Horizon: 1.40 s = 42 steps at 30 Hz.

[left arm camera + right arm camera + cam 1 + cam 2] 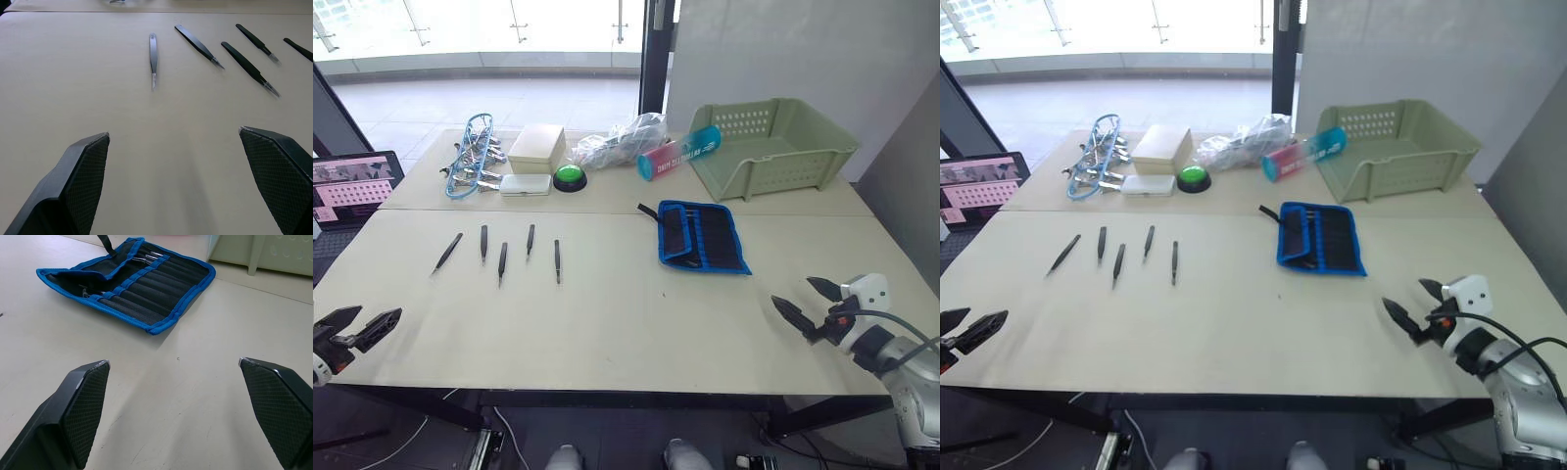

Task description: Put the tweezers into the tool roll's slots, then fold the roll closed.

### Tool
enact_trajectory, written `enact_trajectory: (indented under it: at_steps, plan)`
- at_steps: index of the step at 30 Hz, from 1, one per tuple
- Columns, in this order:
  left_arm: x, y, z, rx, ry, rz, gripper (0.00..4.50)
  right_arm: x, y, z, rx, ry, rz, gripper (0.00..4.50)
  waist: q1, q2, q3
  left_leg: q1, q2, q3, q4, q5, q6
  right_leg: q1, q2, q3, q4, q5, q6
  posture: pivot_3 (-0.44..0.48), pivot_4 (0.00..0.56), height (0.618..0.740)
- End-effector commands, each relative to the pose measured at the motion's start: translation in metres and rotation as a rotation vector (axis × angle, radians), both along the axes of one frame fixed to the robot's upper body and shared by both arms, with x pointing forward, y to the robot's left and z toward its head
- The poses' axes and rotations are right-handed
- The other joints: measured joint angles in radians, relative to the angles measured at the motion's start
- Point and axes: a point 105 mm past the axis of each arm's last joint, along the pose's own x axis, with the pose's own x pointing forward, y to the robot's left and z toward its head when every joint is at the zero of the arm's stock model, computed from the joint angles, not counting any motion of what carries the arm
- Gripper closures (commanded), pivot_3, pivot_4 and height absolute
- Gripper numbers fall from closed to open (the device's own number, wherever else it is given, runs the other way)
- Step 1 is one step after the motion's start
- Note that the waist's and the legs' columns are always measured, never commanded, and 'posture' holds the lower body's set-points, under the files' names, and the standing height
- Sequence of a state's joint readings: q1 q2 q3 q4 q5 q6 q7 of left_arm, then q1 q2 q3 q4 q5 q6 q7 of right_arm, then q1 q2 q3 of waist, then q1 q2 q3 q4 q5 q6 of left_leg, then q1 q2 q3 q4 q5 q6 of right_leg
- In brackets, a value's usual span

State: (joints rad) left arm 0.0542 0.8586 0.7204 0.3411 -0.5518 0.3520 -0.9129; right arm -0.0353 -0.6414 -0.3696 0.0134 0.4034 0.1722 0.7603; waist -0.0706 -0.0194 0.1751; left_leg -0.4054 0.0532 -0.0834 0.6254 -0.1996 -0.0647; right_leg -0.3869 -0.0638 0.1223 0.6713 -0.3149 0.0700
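Lying in a loose row on the left half of the tabletop (607, 323), five dark tweezers (502, 262) were seen, all apart from each other, tips pointing roughly toward the robot. The tool roll (702, 237) was laid open on the right half, well apart from the tweezers, blue edging visible, black strap trailing from its far-left corner. A row of slots (142, 289) was seen across its inner face; some metal tips were visible near the roll's far end in the right wrist view, their kind could not be told.

The left gripper (357, 329) was held at the near-left tabletop edge, fingers spread wide, nothing between them. The right gripper (806, 304) was held at the near-right, just short of the roll, fingers likewise spread and empty.

Along the far side were noted: a bundle of blue-and-silver clamps (473, 157), a cream box (537, 148), a small white case (526, 185), a green button (570, 177), a clear plastic bag (622, 140), a teal-and-pink tube (678, 153), and a green plastic basket (773, 147). A laptop screen (352, 184) was seen at far left.
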Motion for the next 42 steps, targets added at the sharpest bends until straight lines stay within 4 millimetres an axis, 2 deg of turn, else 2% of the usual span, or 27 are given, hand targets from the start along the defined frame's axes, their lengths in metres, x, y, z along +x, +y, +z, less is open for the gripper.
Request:
enact_trajectory:
  at_steps: [1,6,8,9,11,13,16,20,22,27,42]
  plan:
    - [0.005,-0.007,0.011,0.038,-0.058,-0.015,0.02,0.003,0.005,0.016,0.006,-0.074,-0.015,0.00,0.000,0.000,0.000,0.000,0.000,0.000,0.000,0.000,0.000,0.000,0.000,0.000,0.000,0.000,0.000,0.000,0.150,0.740]
    - [0.009,-0.050,0.003,0.006,-0.138,-0.076,0.02,0.008,0.026,0.025,0.148,-0.129,-0.121,0.00,-0.001,0.000,0.000,0.000,0.000,0.000,0.000,0.000,0.000,0.000,0.000,0.000,0.001,0.000,0.000,0.000,0.150,0.740]
    - [0.006,-0.068,-0.001,0.000,-0.142,-0.122,0.02,0.010,0.047,0.023,0.187,-0.116,-0.125,0.00,-0.002,-0.001,-0.001,-0.001,0.000,0.000,0.000,0.000,0.000,0.000,0.000,0.000,0.001,0.000,0.000,0.000,0.150,0.740]
    - [0.004,-0.084,-0.002,0.002,-0.141,-0.198,0.02,0.015,0.068,0.023,0.221,-0.106,-0.108,0.00,-0.003,-0.002,-0.001,-0.001,0.000,0.000,0.000,0.000,0.000,-0.001,0.000,0.000,0.001,0.000,0.000,0.000,0.150,0.740]
    - [-0.002,-0.105,-0.002,-0.003,-0.139,-0.319,0.02,0.022,0.098,0.025,0.281,-0.090,-0.088,0.00,-0.007,-0.002,-0.001,0.000,0.001,0.000,0.000,0.000,0.000,-0.001,0.000,0.001,0.002,0.000,0.000,0.000,0.150,0.740]
    - [-0.008,-0.124,0.004,-0.024,-0.162,-0.450,0.02,0.031,0.119,0.027,0.318,-0.071,-0.085,0.00,-0.005,-0.001,-0.001,0.001,0.001,0.000,0.000,0.000,-0.001,-0.001,0.001,0.001,0.002,0.000,0.000,0.000,0.150,0.740]
    - [-0.011,-0.143,0.015,-0.019,-0.188,-0.570,0.02,0.040,0.150,0.030,0.337,-0.048,-0.061,0.00,0.003,-0.002,-0.001,0.000,0.001,0.000,0.000,0.001,-0.002,-0.001,0.001,0.001,0.001,0.000,0.000,0.000,0.150,0.740]
    - [-0.014,-0.156,0.018,0.001,-0.163,-0.686,0.02,0.057,0.181,0.024,0.348,0.011,-0.055,0.00,0.001,-0.003,-0.002,-0.001,0.001,-0.001,0.000,0.001,-0.002,-0.001,0.001,0.000,0.001,0.000,0.000,0.000,0.150,0.740]
    - [-0.015,-0.160,0.016,0.016,-0.134,-0.734,0.02,0.067,0.189,0.020,0.332,0.030,-0.073,0.00,0.000,-0.003,-0.002,0.000,0.001,0.000,-0.001,0.001,-0.002,-0.001,0.001,0.000,0.001,0.000,0.000,0.000,0.150,0.740]
    - [-0.016,-0.163,0.018,0.026,-0.124,-0.768,0.02,0.086,0.183,0.014,0.341,0.053,-0.177,0.00,-0.002,-0.003,-0.002,-0.001,0.001,0.000,-0.002,0.001,-0.002,-0.002,0.001,0.000,0.001,0.000,0.000,0.000,0.150,0.740]
    - [-0.016,-0.164,0.015,0.028,-0.116,-0.753,0.02,0.101,0.199,0.020,0.456,0.066,-0.188,0.00,-0.014,-0.002,-0.001,-0.001,0.001,-0.001,-0.003,0.001,-0.002,-0.003,0.001,0.000,0.002,0.000,0.000,0.000,0.150,0.740]
